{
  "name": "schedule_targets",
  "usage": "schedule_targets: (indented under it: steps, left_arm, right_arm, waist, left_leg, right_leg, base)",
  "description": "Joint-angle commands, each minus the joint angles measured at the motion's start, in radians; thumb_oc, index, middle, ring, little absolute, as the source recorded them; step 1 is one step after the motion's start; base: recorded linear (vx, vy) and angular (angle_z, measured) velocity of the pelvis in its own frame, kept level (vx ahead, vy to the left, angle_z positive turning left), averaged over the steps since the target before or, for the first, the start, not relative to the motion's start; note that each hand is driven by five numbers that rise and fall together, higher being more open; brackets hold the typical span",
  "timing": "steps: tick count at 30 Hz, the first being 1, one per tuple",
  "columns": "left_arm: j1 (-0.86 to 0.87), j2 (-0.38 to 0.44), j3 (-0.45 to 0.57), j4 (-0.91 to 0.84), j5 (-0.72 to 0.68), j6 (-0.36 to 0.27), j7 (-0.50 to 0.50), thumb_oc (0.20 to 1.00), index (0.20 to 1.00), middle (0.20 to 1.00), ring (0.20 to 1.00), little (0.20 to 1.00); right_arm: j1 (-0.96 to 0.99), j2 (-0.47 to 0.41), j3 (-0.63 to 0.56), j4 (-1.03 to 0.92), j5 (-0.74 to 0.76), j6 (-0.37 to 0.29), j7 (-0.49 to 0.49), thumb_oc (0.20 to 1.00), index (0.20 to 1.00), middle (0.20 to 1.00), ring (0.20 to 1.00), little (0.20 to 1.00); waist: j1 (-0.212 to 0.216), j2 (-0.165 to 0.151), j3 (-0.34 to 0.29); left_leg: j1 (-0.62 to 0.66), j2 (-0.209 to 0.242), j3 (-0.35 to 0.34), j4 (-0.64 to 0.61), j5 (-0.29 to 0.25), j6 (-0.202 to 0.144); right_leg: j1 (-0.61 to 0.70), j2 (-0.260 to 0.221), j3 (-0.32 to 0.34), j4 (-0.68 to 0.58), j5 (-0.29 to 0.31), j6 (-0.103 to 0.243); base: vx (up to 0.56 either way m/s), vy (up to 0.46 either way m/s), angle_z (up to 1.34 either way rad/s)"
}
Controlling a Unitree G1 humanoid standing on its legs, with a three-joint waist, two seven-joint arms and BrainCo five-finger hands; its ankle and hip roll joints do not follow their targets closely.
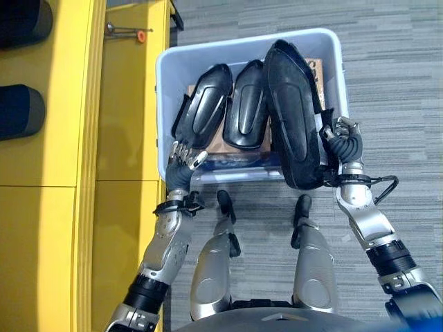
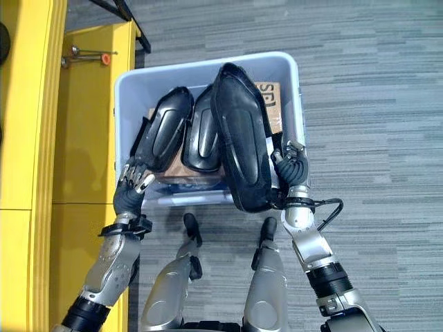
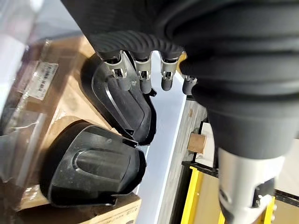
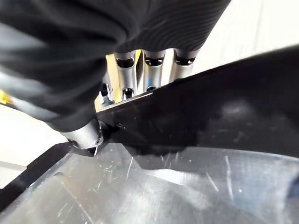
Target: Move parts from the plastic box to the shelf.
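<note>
A workshop or stockroom: yellow shelving, grey carpet floor, plastic box of black parts.

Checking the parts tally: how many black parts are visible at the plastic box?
3: large black part gripped by the right hand, middle part, left part by the left hand. More may lie underneath.

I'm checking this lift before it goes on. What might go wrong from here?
1. The right robot hand grips only one edge of the long black part, which overhangs the plastic box's near wall, so it may twist or slip out.
2. Swinging it toward the yellow shelf, it might snag the two smaller black parts beside it.
3. The left robot hand, open at the box's corner, gives no support.
</note>
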Motion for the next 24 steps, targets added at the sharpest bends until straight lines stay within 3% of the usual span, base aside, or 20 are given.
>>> schedule_targets:
  steps: [1,11,13,14,16,17,18,20,21,22,23,24]
  left_arm:
    - [-0.021,0.061,0.019,-0.048,0.002,-0.021,-0.042,1.000,1.000,1.000,1.000,1.000]
    - [0.081,0.047,0.087,-0.034,0.003,0.005,-0.091,1.000,1.000,1.000,1.000,1.000]
    - [0.097,0.043,0.098,-0.036,0.005,0.011,-0.096,1.000,1.000,1.000,1.000,1.000]
    - [0.126,0.034,0.117,-0.038,0.015,0.021,-0.102,1.000,1.000,1.000,1.000,1.000]
    - [0.187,0.015,0.158,-0.049,0.012,0.028,-0.103,1.000,1.000,1.000,1.000,1.000]
    - [0.187,0.014,0.159,-0.049,0.012,0.028,-0.103,1.000,1.000,1.000,1.000,1.000]
    - [0.205,0.004,0.165,-0.052,0.011,0.029,-0.103,1.000,1.000,1.000,1.000,1.000]
    - [0.225,-0.021,0.164,-0.038,-0.006,0.037,-0.104,1.000,1.000,1.000,1.000,1.000]
    - [0.225,-0.021,0.164,-0.038,-0.006,0.037,-0.103,1.000,1.000,1.000,1.000,1.000]
    - [0.209,-0.024,0.150,-0.012,-0.013,0.042,-0.106,1.000,1.000,1.000,1.000,1.000]
    - [0.192,-0.012,0.134,0.005,-0.003,0.050,-0.119,1.000,1.000,1.000,1.000,1.000]
    - [0.192,-0.011,0.132,0.005,-0.002,0.050,-0.119,1.000,1.000,1.000,1.000,1.000]
  right_arm:
    - [-0.047,0.028,-0.031,-0.037,0.054,-0.126,0.058,0.200,0.200,0.200,0.200,0.200]
    - [0.088,0.005,-0.072,-0.115,0.110,-0.129,0.166,0.200,0.200,0.200,0.200,0.200]
    - [0.104,0.008,-0.075,-0.125,0.131,-0.128,0.186,0.200,0.200,0.200,0.200,0.200]
    - [0.117,0.017,-0.070,-0.133,0.173,-0.126,0.214,0.200,0.200,0.200,0.200,0.200]
    - [0.069,0.005,-0.023,-0.138,0.211,-0.121,0.254,0.200,0.200,0.200,0.200,0.200]
    - [0.068,0.005,-0.022,-0.137,0.211,-0.122,0.254,0.200,0.200,0.200,0.200,0.200]
    - [0.054,0.006,-0.010,-0.136,0.246,-0.126,0.267,0.200,0.200,0.200,0.200,0.200]
    - [0.022,-0.011,-0.003,-0.137,0.266,-0.136,0.270,0.200,0.200,0.200,0.200,0.200]
    - [0.021,-0.012,-0.004,-0.137,0.266,-0.136,0.270,0.200,0.200,0.200,0.200,0.200]
    - [0.033,-0.030,-0.024,-0.144,0.257,-0.141,0.260,0.200,0.200,0.200,0.200,0.200]
    - [0.072,-0.042,-0.062,-0.153,0.255,-0.146,0.251,0.200,0.200,0.200,0.200,0.200]
    - [0.076,-0.042,-0.064,-0.155,0.255,-0.146,0.252,0.200,0.200,0.200,0.200,0.200]
  waist:
    - [0.020,-0.046,-0.056]
    - [0.008,-0.039,-0.172]
    - [0.007,-0.037,-0.191]
    - [0.008,-0.034,-0.216]
    - [0.045,-0.030,-0.230]
    - [0.045,-0.030,-0.230]
    - [0.060,-0.027,-0.228]
    - [0.109,-0.022,-0.224]
    - [0.107,-0.019,-0.226]
    - [0.111,-0.032,-0.221]
    - [0.081,-0.043,-0.220]
    - [0.079,-0.043,-0.218]
  left_leg:
    - [0.128,0.052,-0.016,0.016,-0.096,-0.095]
    - [0.241,0.087,-0.004,0.007,-0.096,-0.099]
    - [0.263,0.092,-0.004,0.016,-0.103,-0.094]
    - [0.291,0.106,-0.011,0.030,-0.109,-0.090]
    - [0.304,0.145,-0.044,0.046,-0.067,-0.097]
    - [0.303,0.147,-0.044,0.046,-0.067,-0.098]
    - [0.294,0.163,-0.057,0.046,-0.029,-0.111]
    - [0.210,0.208,-0.111,0.002,0.147,-0.166]
    - [0.204,0.209,-0.115,0.002,0.150,-0.166]
    - [0.186,0.209,-0.049,0.007,0.173,-0.170]
    - [0.200,0.228,0.098,0.045,0.128,-0.155]
    - [0.199,0.228,0.093,0.050,0.124,-0.155]
  right_leg:
    - [0.040,-0.035,-0.010,-0.103,0.096,0.056]
    - [0.144,-0.012,-0.011,-0.109,0.056,0.047]
    - [0.157,-0.011,-0.006,-0.081,0.034,0.043]
    - [0.172,-0.001,-0.002,-0.026,-0.008,0.032]
    - [0.179,0.050,-0.008,0.014,-0.055,-0.001]
    - [0.178,0.051,-0.009,0.013,-0.055,-0.001]
    - [0.182,0.067,-0.020,0.010,-0.061,-0.009]
    - [0.195,0.088,-0.110,-0.018,-0.088,-0.036]
    - [0.195,0.090,-0.114,-0.022,-0.084,-0.037]
    - [0.226,0.065,-0.183,-0.033,-0.110,-0.035]
    - [0.253,0.044,-0.278,-0.035,-0.111,-0.045]
    - [0.259,0.044,-0.283,-0.036,-0.112,-0.044]
  base:
    - [0.03,-0.040,-0.02]
    - [0.02,-0.023,-0.01]
    - [0.02,-0.066,-0.06]
    - [-0.02,-0.166,-0.05]
    - [-0.09,-0.282,0.01]
    - [-0.11,-0.229,0.00]
    - [-0.14,-0.201,0.02]
    - [-0.23,-0.272,0.26]
    - [-0.15,-0.254,1.03]
    - [-0.21,-0.306,1.81]
    - [-0.20,-0.304,2.36]
    - [-0.19,-0.197,3.10]
